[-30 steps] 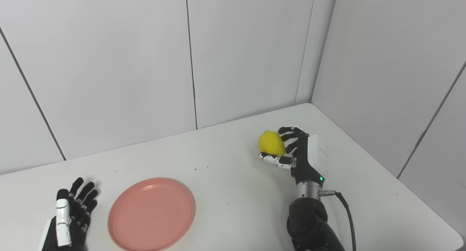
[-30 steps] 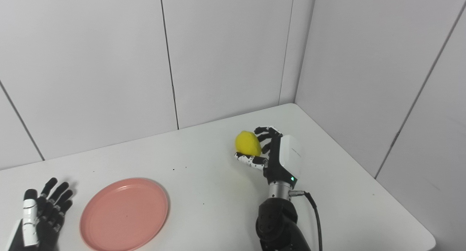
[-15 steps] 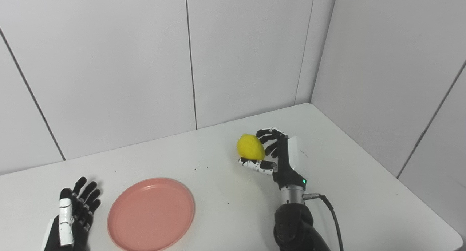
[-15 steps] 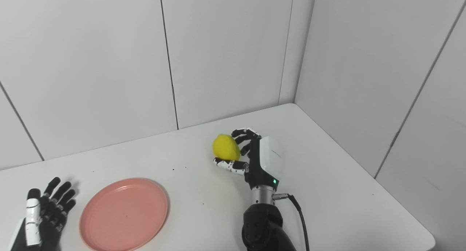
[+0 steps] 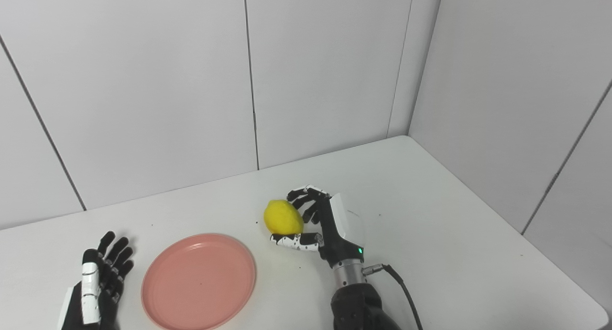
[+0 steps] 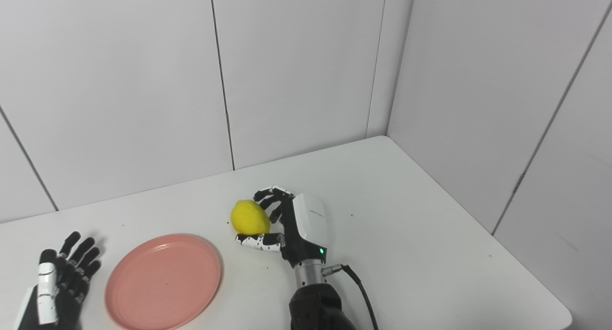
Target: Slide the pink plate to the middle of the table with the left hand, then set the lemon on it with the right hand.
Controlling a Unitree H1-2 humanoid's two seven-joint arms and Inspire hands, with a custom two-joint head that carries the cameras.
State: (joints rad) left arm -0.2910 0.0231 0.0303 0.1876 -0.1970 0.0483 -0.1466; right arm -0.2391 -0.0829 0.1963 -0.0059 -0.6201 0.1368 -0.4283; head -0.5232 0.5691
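Observation:
The pink plate (image 5: pixel 198 281) lies flat on the white table (image 5: pixel 430 215), left of the middle near the front edge. My right hand (image 5: pixel 319 223) is shut on the yellow lemon (image 5: pixel 283 217) and holds it above the table, just right of and beyond the plate's far right rim. My left hand (image 5: pixel 98 287) is open and empty, palm facing right, fingers spread, a short way left of the plate and not touching it. The same scene shows in the right eye view, with the lemon (image 6: pixel 249 217) and the plate (image 6: pixel 163 280).
White wall panels close the table at the back and on the right, meeting in a corner (image 5: pixel 399 129). A black cable (image 5: pixel 401 287) trails from my right wrist. A few small dark specks lie on the table.
My right hand has carried the lemon leftward and nearer, from the table's right part to just beside the plate. My left hand has barely moved. The plate has not moved.

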